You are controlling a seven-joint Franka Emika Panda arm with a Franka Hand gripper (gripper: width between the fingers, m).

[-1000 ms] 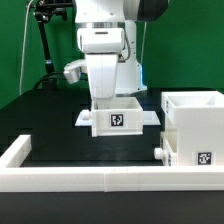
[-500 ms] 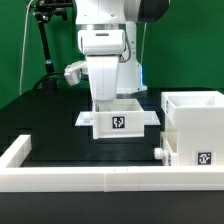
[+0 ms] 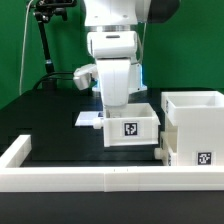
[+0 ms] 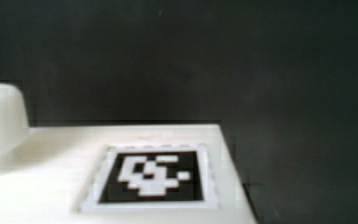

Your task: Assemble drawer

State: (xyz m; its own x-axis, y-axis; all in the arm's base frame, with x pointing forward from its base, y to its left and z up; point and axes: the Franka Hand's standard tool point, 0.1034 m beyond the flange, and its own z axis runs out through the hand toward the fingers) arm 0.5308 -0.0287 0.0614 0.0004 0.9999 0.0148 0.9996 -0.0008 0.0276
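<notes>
While the black table (image 3: 50,125) stretches under me with a green wall behind it, I'm hanging straight down over a small drawer tray (image 3: 130,128) with a square tag on its front. The tray sits directly beneath my hand (image 3: 117,108), and its rim hides my fingertips, so I cannot tell how far they are spread, but they grip it. Just beside the tray stands the tall drawer shell (image 3: 195,125), open on top, with a knob low on its left side. The marker board (image 3: 89,119) peeks out flat behind the tray. A long white rail (image 3: 60,170) runs along the table's near edge. My wrist camera sees a flat, tagged white piece against the dark table.
</notes>
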